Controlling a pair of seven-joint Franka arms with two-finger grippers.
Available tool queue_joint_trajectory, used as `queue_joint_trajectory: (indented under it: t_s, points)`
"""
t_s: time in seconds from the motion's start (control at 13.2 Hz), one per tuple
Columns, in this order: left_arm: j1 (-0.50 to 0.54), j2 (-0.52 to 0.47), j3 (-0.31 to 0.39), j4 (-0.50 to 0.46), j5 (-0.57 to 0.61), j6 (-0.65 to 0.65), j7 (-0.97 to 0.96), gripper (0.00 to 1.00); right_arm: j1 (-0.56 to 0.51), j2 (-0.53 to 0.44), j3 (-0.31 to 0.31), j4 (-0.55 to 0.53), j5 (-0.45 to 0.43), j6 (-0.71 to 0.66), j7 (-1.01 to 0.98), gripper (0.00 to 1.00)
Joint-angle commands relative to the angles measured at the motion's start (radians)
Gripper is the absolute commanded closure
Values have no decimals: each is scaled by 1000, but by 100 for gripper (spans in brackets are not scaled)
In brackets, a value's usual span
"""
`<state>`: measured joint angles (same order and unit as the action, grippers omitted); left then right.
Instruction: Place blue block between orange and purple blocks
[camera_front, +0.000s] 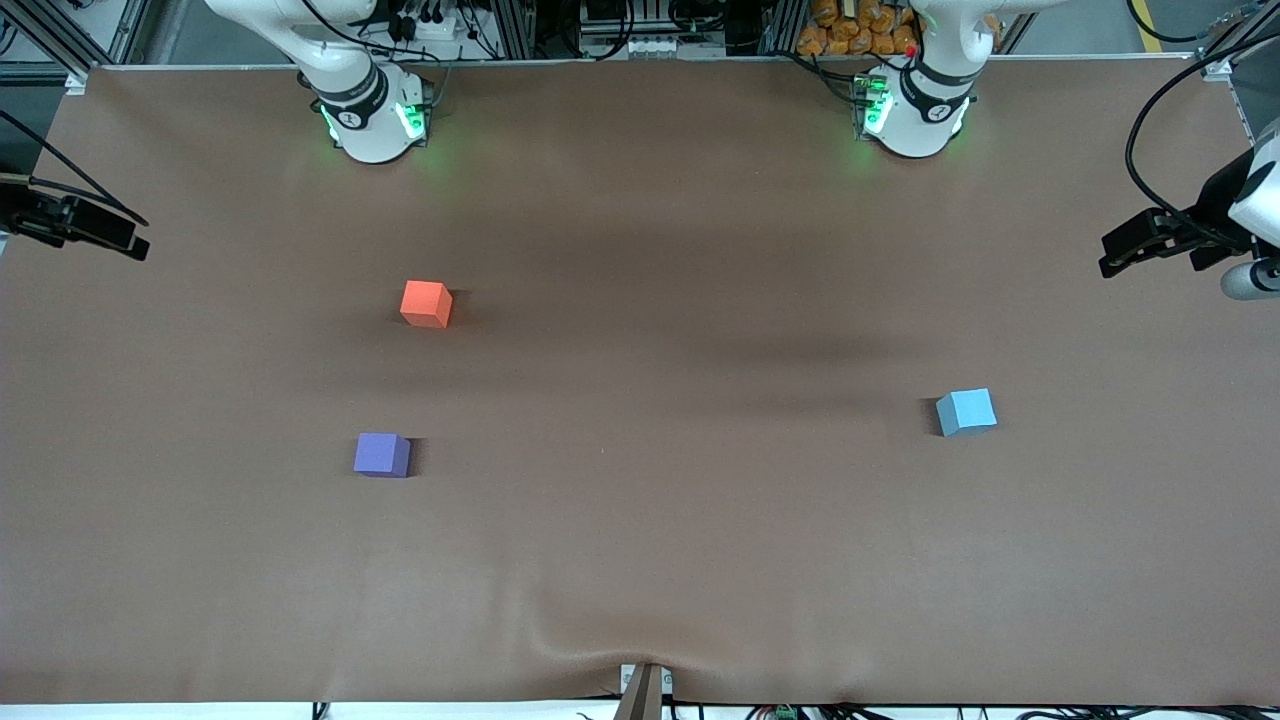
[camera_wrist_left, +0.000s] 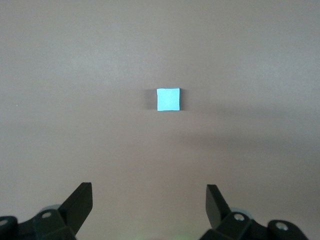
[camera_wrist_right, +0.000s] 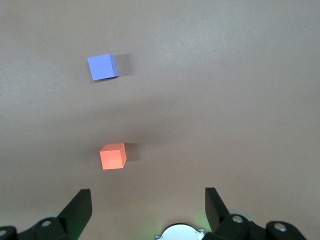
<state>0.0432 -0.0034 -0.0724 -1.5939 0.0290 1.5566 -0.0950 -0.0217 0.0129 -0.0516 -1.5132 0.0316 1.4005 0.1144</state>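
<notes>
Blocks at rest on a desk (camera_front: 640, 560) covered by a wrinkled matte brown sheet. The small light sky-blue matte cube (camera_front: 966, 412) sits toward the left arm's end of the desk, well apart from the other two. As a cube it has no long axis; it is turned slightly, so that its edges run at a small angle to the desk's edge, and it stands flat on one face. The bright orange-red matte cube (camera_front: 426, 303) and the dark violet-purple matte cube (camera_front: 381, 454) lie toward the right arm's end, the purple one nearer to the front camera than the orange one, with bare sheet between them. All visible faces are plain, without label or writing.

The left pincer (camera_front: 1125, 250) hangs over the edge of the desk at the left arm's end, fingers spread and holding nothing; its wrist view looks down on the blue cube (camera_wrist_left: 168, 99). The right pincer (camera_front: 125, 240) hangs over the edge at the right arm's end, likewise spread and empty; its wrist view shows the orange cube (camera_wrist_right: 113, 156) and the purple cube (camera_wrist_right: 103, 67).
</notes>
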Motion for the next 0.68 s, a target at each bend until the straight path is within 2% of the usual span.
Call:
queue_joint_trajectory:
  t_s: [0.0, 0.3, 0.6]
  points:
    - [6, 31, -1, 23, -1, -10, 26, 0, -12, -2, 7, 2, 18, -8, 14, 0]
    - [18, 55, -3, 3, -14, 23, 24, 0, -11, -2, 7, 2, 18, -6, 14, 0]
    - [18, 52, -3, -101, -15, 138, 24, 0, -11, -2, 7, 2, 18, -5, 14, 0]
